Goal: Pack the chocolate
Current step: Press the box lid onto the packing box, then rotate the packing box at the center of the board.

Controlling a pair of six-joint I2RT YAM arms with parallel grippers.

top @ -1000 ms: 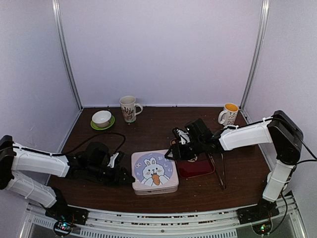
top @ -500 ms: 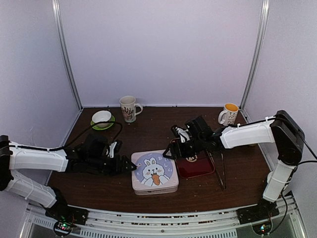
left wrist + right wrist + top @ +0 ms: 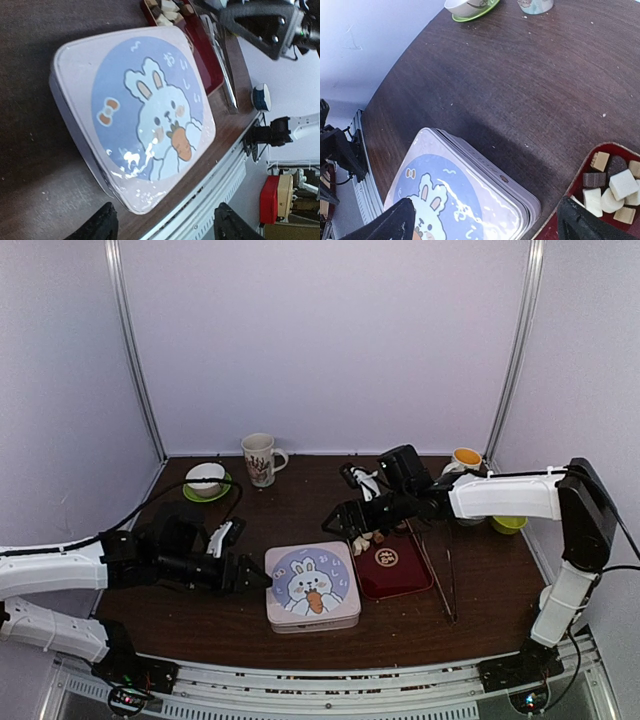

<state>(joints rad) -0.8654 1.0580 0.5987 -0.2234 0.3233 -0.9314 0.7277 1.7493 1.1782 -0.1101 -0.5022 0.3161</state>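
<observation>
Small brown, tan and cream chocolate pieces (image 3: 612, 186) huddle crosswise at one end of the dark-red rectangular tray (image 3: 400, 575), right of the gaping right pincer (image 3: 489, 217). The left pincer (image 3: 165, 226) is spread wide, with the pink rabbit tin (image 3: 140, 115) just ahead.

Bunny tin (image 3: 145, 115) has a glossy lid with glare spots, the table (image 3: 520, 75) is dark matt wood grain, and the chocolate pieces (image 3: 622, 184) look smooth and matt.

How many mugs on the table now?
2: a patterned mug back left, beside the bowl; a yellow-lined mug back right, partly behind the right arm. More may be hidden.
</observation>
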